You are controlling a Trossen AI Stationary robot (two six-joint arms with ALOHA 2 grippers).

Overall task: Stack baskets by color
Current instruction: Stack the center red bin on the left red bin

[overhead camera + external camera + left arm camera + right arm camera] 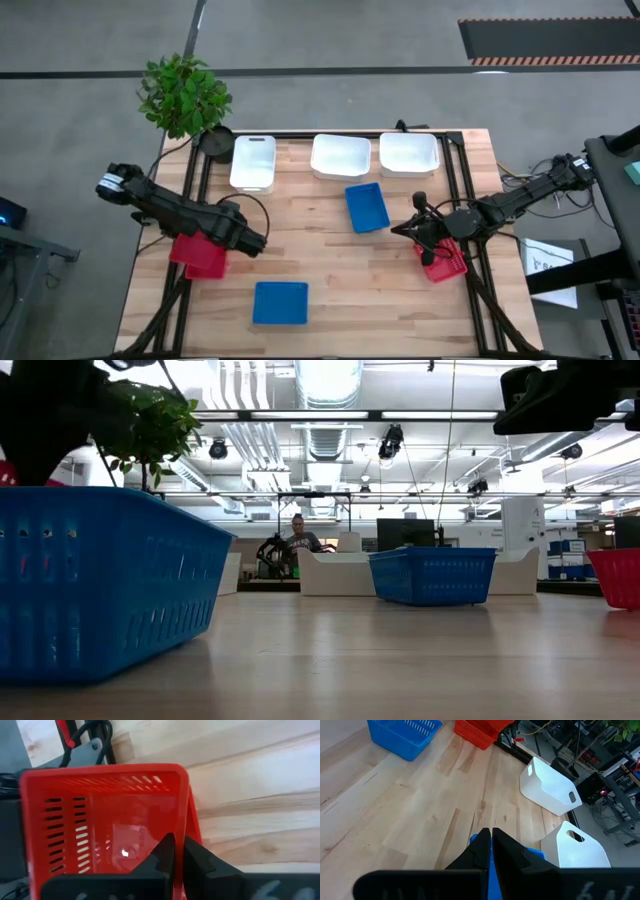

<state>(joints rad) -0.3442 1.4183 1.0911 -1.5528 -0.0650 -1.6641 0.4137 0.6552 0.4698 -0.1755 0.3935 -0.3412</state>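
Pincers clenched: left pincer [262, 243] on the rim of a red basket [200, 255] at the table's [330, 280] left edge, right pincer [398, 229] empty, aimed from beside the red basket [445, 262] on the right toward the tilted blue basket [367, 207] mid-table. Second blue basket [280, 302] near the front, three white baskets [340, 156] lined along the back, unstacked, probably awaiting sorting.

Three white baskets [253, 162], blue baskets [280, 302], red baskets [199, 255], pale wood table [330, 260], green plant [183, 94]
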